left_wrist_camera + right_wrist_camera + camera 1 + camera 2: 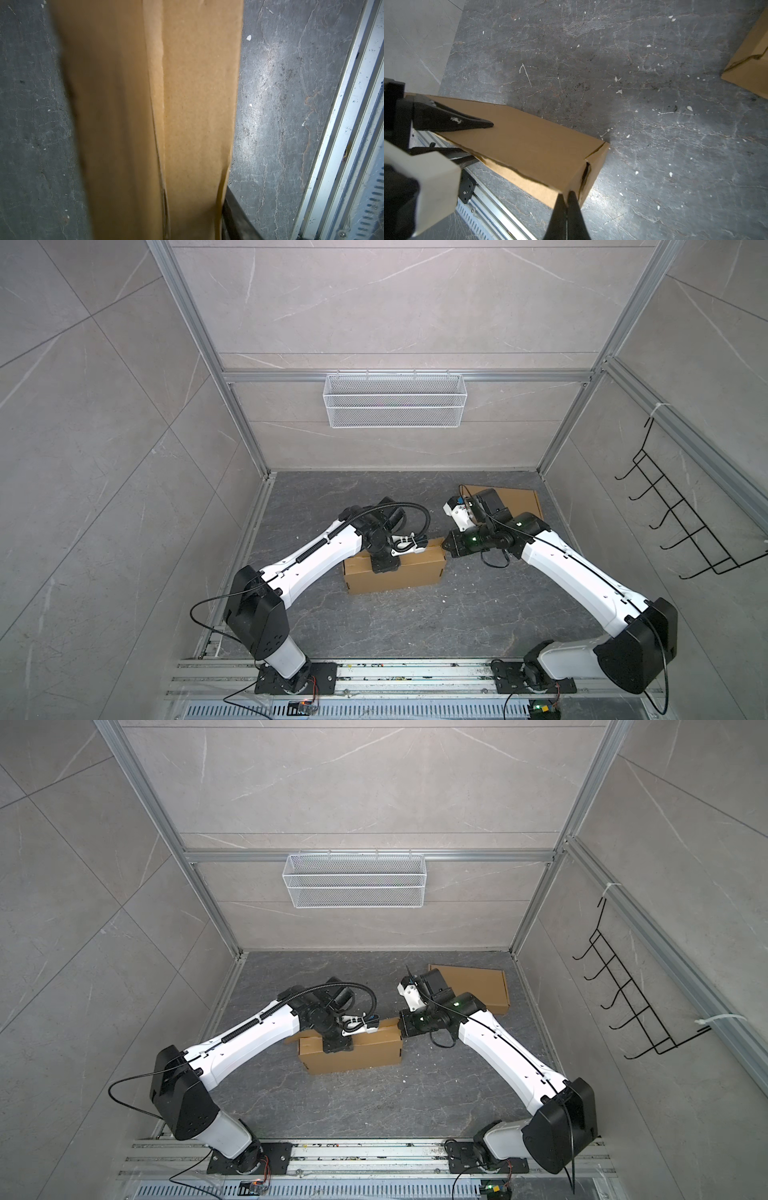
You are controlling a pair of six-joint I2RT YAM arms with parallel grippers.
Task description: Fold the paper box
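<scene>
Box: plain kraft brown, paler tan along cut edges. Second box: same brown.
Floor: dark grey, pale marble-like veins, white flecks, one rusty streak.
Walls: light grey-beige tile, thin white veins.
Arms: white links, black joints and bases, black cables.
LEDs on right arm: green.
Mount at right wrist: white, with a blue part.
Left gripper: black, white scuff on one finger. Right gripper: black.
Basket: white mesh.
Rack: black wire, white ties.
Frame, rails: bare silver aluminium, dark specks on rails.
Duct: grey, dark slot pattern.
</scene>
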